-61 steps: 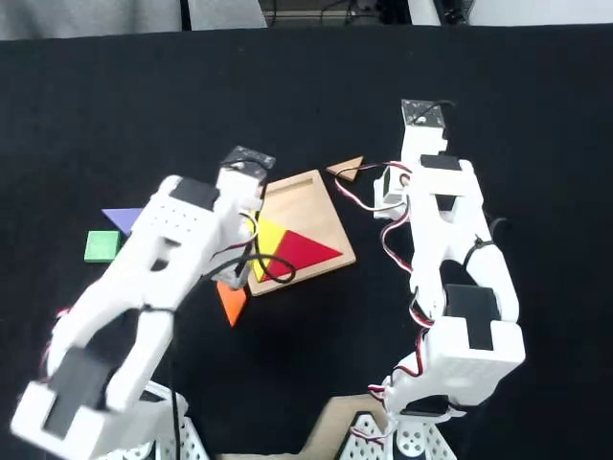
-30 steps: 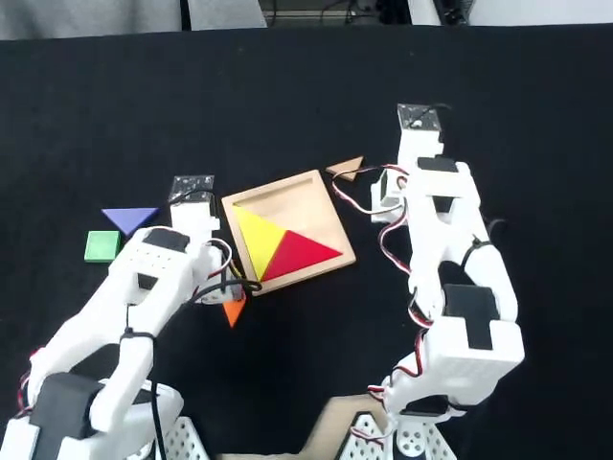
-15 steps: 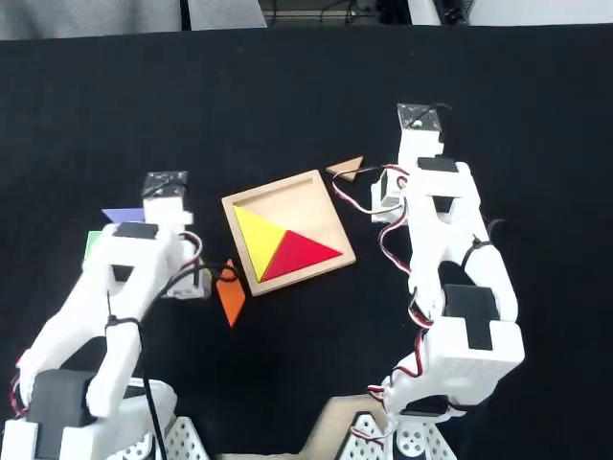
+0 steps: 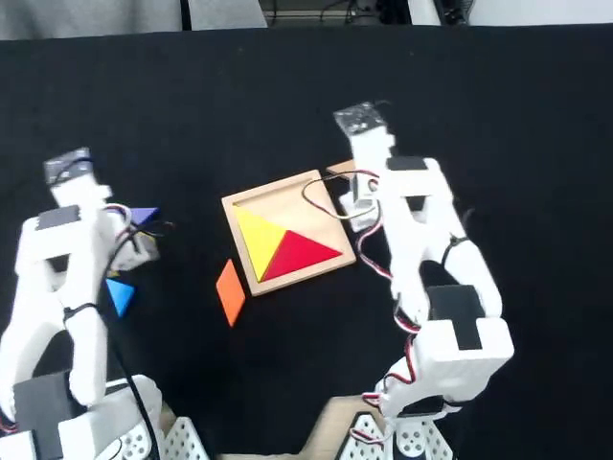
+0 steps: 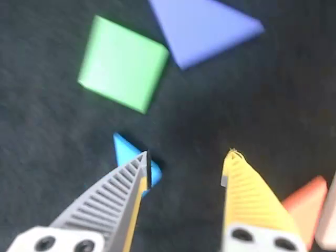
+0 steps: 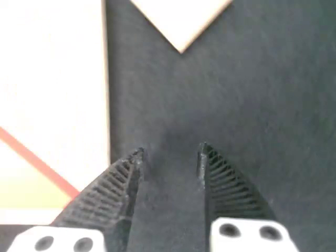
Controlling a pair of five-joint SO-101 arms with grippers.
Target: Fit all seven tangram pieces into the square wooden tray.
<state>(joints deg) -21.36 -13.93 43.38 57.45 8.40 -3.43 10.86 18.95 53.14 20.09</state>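
Tray (image 4: pixel 278 199) lies mid-table with a yellow triangle (image 4: pixel 257 235) and a red triangle (image 4: pixel 302 251) in it, so the left gripper (image 5: pixel 186 163) hangs spread over the blue triangle (image 5: pixel 122 149) well to its left, seemingly to fetch it, while the right gripper (image 6: pixel 169 155), also spread, moves left by its far-right edge.

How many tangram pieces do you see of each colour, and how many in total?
yellow piece: 1
red piece: 1
orange piece: 1
blue piece: 1
purple piece: 1
green piece: 1
plain wooden piece: 1
Total: 7
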